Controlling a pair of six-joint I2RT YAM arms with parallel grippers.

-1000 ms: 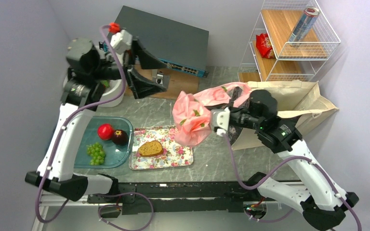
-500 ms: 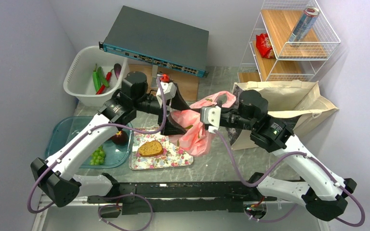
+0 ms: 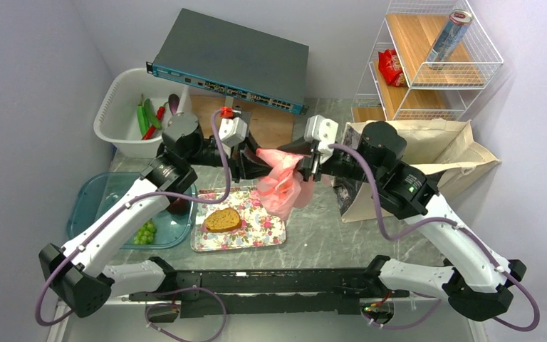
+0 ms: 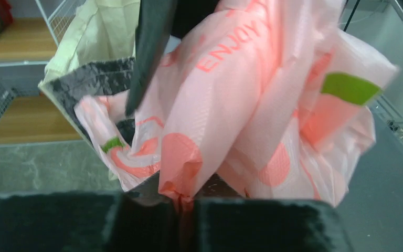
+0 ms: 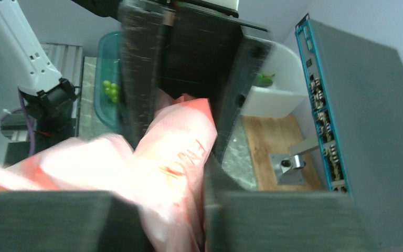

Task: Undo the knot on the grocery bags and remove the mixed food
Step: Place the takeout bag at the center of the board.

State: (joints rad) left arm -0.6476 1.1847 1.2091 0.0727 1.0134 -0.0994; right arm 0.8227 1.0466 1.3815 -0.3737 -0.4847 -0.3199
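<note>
Two grippers meet at the pink bag (image 3: 283, 189), which hangs in the air above the table (image 3: 313, 242), over the far right corner of the floral tray (image 3: 267, 241) and just left of the canvas tote (image 3: 427, 142). We find the left gripper (image 3: 258, 164) clamped on the bag: in its wrist view its fingers (image 4: 262, 226) stand almost together, with a pleat of pink film pinched in the slit. The right gripper (image 3: 300, 162) faces it from the other side. Its fingers (image 5: 288, 220) stand apart with a thick fold of film lying in the gap, and we judge that a loose hold at best. We cannot pick out the knot itself; the bunched top of the bag sits between the two grippers, partly hidden by them. Out on the table we note the bread slice (image 3: 222, 219) on the tray, the grapes (image 3: 142, 231) in the teal container (image 3: 87, 203) and the peppers (image 3: 144, 117) in the white basket (image 3: 110, 107). We judge the step in hand to be working the tied top loose. To do it well, the left clamp should hold firm near the bunch while the right closes on a free tail, not on the body of the bag. The pull should run level and gently, since the film is thin and may tear. We advise holding the bag over the tray so that anything that drops lands there. Whether food remains inside we cannot tell.
</note>
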